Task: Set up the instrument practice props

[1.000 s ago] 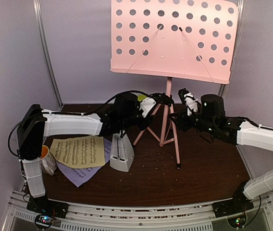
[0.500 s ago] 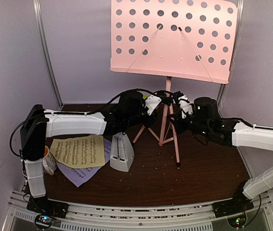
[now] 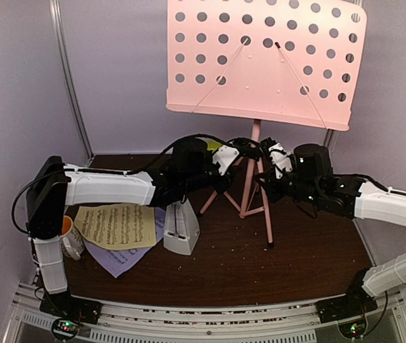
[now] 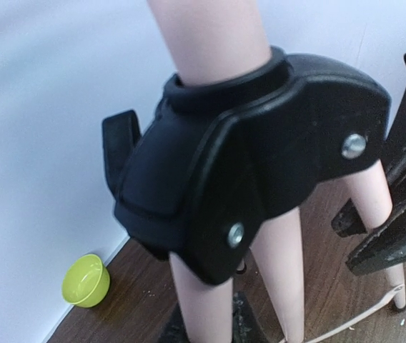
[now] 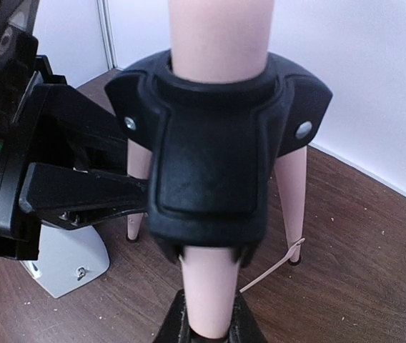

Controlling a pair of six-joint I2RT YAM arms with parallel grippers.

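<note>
The pink music stand (image 3: 260,61) rises at the back, its tripod on the brown table. My left gripper (image 3: 233,153) and right gripper (image 3: 271,154) meet at its black hub (image 4: 246,157) from either side. In the left wrist view, the left gripper (image 4: 206,330) is shut on a pink leg (image 4: 201,296) just below the hub. My right gripper (image 5: 209,327) is likewise shut on another pink leg (image 5: 210,293). The pale-grey metronome (image 3: 181,227) stands at front left, beside the yellow sheet (image 3: 117,225) that lies over the lavender sheet (image 3: 121,259).
A white mug (image 3: 71,236) with an orange inside stands at the left edge by the left arm's base. A small lime-green bowl (image 4: 86,280) sits against the back wall. Walls close in the table on three sides, with bare table (image 3: 296,264) in front of the tripod.
Both grippers have closed from half open onto the stand's legs under the hub. The whole stand has shifted slightly to the right.
</note>
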